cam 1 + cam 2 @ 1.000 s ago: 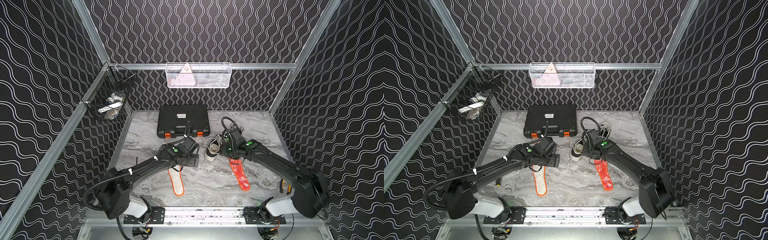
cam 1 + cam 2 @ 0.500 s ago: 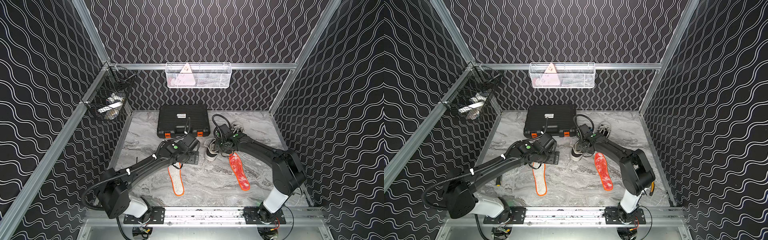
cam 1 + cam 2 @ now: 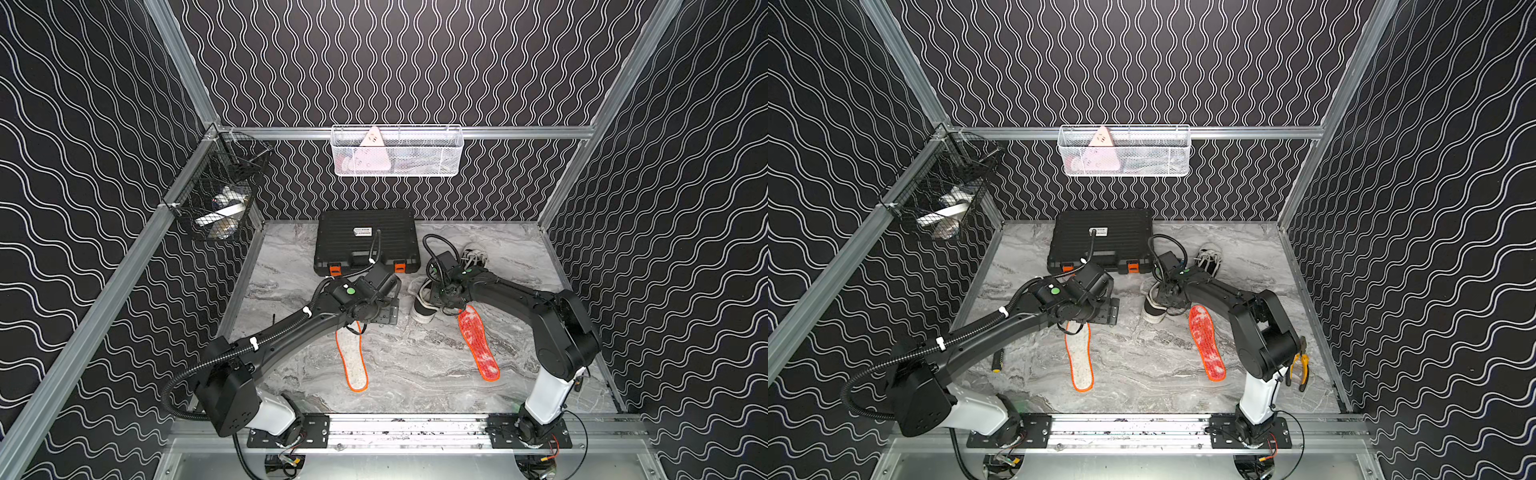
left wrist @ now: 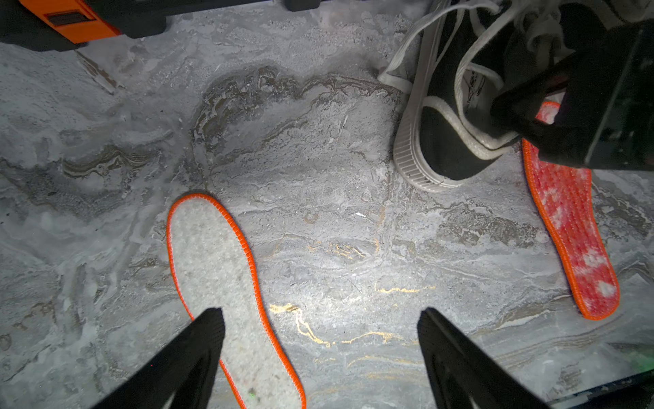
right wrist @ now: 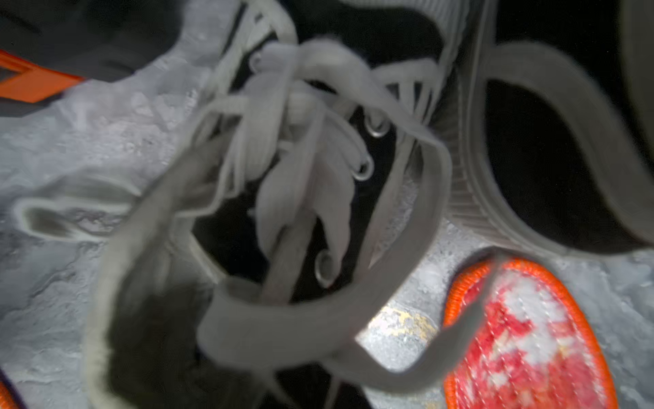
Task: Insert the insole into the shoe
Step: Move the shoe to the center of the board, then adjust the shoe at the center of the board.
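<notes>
Grey marbled tabletop (image 3: 415, 361) inside black wavy-lined walls (image 3: 415, 62) — left gripper (image 4: 318, 313) spread wide over the white insole (image 4: 219, 265). Right gripper (image 3: 440, 296) closed at the shoe (image 3: 424, 313) — grip unclear.

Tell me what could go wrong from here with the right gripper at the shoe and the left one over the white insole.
Right gripper is shut by the loose laces; it may hold lace rather than the shoe, which could then tip or drag. Red insole lies right beside the shoe and could get shoved. White insole lies flat; the open left gripper may scrape the table.
</notes>
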Available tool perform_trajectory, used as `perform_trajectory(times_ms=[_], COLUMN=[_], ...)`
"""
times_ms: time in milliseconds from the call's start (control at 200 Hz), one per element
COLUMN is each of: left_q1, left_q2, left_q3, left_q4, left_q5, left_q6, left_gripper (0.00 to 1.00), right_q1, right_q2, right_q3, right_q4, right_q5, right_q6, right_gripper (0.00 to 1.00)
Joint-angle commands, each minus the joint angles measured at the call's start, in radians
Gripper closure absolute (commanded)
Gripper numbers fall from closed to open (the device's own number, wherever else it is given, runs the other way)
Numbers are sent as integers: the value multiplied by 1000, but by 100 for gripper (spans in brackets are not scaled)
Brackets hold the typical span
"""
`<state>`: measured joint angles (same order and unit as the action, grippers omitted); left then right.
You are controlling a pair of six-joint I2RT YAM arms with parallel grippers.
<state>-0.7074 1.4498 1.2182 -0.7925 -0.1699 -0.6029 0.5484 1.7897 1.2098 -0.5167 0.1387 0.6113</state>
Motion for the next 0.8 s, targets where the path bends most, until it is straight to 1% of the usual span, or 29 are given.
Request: perform_trajectory(times_ms=[0,70,195,320,405,520,590,705,796], left_q1=[-1,-9,-33,-70,-109,-153,-158,-156,-153], left_q2=[3,11,34,79,126,186,216,266,324], left_q3=[10,17,22,20,31,50,55,75,113], left_q4=[-14,-4,20,58,68,89,99,109,112], left_q5=[32,65,117,139,135,124,117,103,87], left_q6=[2,-2,-43,-74,-84,-98,-114,-122,-122], left_gripper=[10,10,7,7,7,8,8,10,13], right_q1=[5,23,72,126,145,147,145,135,124], right_q2=[-80,-150,-255,-304,-322,-355,-369,-337,-290], right_q3=[-54,-138,-284,-382,-398,-390,-373,-332,-310], right_q4=[37,65,144,194,188,156,145,130,124], right_q5=[-52,-100,-172,-174,-166,-127,-89,-78,-75], right_q6=[-34,-3,100,166,176,185,175,153,146], right_gripper=[92,92,92,91,88,76,70,67,72])
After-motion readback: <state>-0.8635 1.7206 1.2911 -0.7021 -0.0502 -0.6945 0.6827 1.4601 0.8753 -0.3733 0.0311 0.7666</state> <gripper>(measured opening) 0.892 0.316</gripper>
